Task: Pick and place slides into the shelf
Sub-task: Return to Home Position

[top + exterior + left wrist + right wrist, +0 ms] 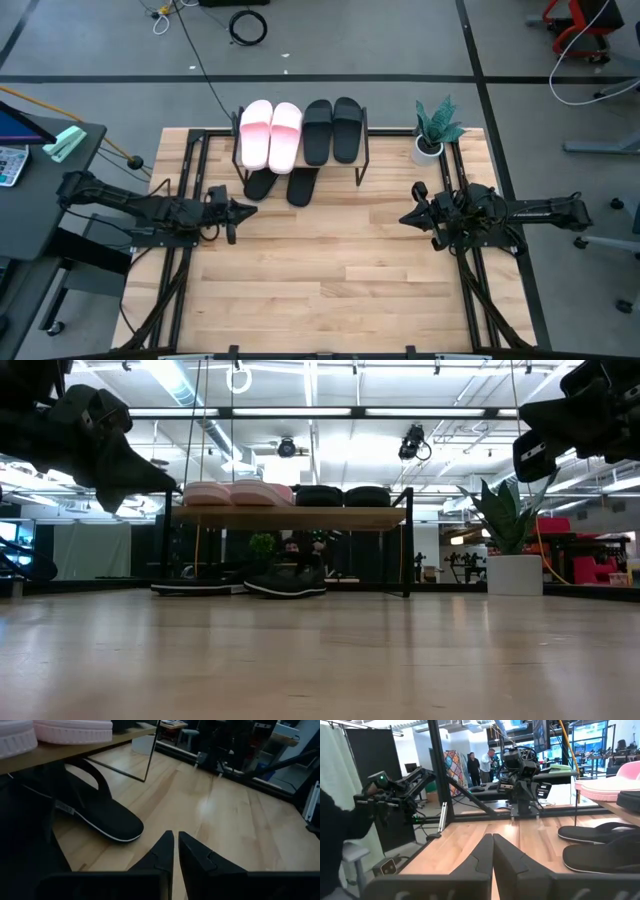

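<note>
Four slides (285, 135) rest on the shelf (300, 518), two black slides (301, 186) beneath it.

From up top you only get the heel ends of two black slides (301, 187) poking out from under the shelf (290, 517); its board covers the rest. In the low view the left end effector (150, 482) and right end effector (535, 458) are both chopped off at the top corners. Your left wrist view clips the pink slides (70, 730) too.

High overhead; low table-level; wrists forward; all share shelf (290, 518).
</note>
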